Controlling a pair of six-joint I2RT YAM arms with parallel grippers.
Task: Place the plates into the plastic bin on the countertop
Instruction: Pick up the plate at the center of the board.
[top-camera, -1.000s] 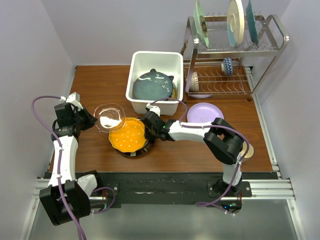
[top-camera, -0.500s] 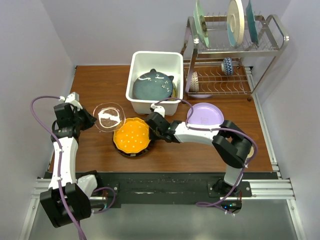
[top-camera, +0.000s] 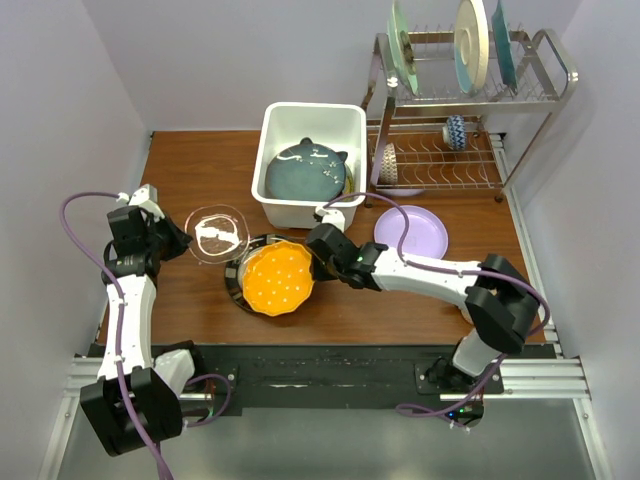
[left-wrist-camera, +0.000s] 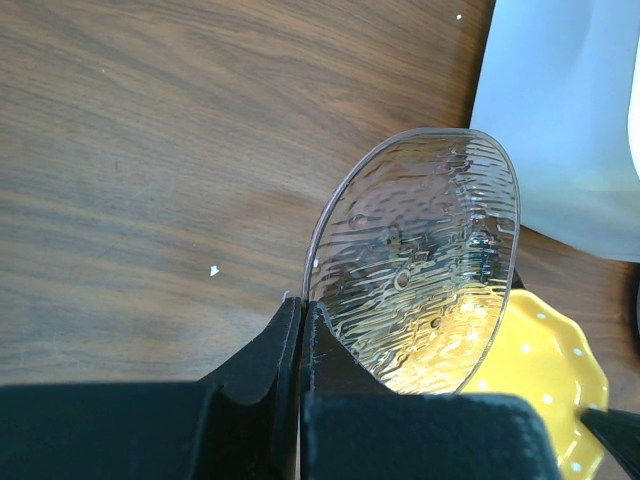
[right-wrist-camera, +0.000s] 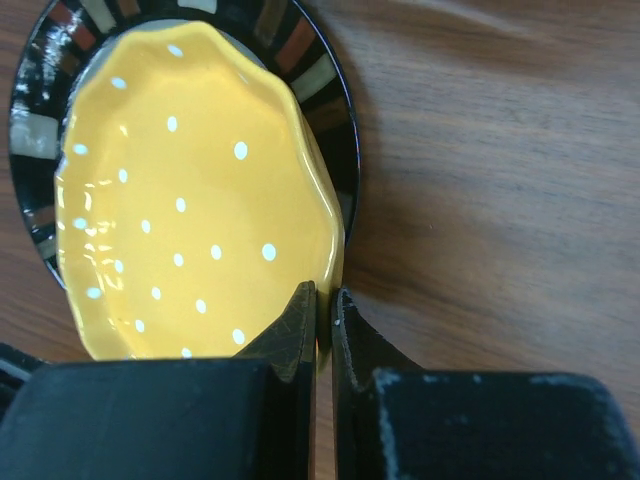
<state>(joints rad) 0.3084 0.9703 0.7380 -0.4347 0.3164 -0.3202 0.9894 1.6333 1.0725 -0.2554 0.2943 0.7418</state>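
My right gripper (top-camera: 314, 258) (right-wrist-camera: 325, 300) is shut on the right rim of the orange dotted plate (top-camera: 277, 279) (right-wrist-camera: 190, 200), which tilts over a black-rimmed striped plate (top-camera: 239, 274) (right-wrist-camera: 322, 75) on the countertop (top-camera: 200, 165). To the left, my left gripper (top-camera: 186, 241) (left-wrist-camera: 303, 308) is shut on the edge of the clear glass plate (top-camera: 219, 233) (left-wrist-camera: 420, 260), held above the wood. The white plastic bin (top-camera: 270, 150) stands behind, with a dark teal plate (top-camera: 305, 170) leaning inside. A lilac plate (top-camera: 412, 228) lies flat to the right of the bin.
A metal wire dish rack (top-camera: 545, 95) stands at the back right with three large plates upright on top and small bowls on its lower shelf. Walls close in on the left and right. A black rail (top-camera: 320, 355) runs along the near edge.
The right gripper has carried the orange plate right and towards the near edge, uncovering the striped plate's left side; its elbow swung right. The left arm and glass plate have not moved.
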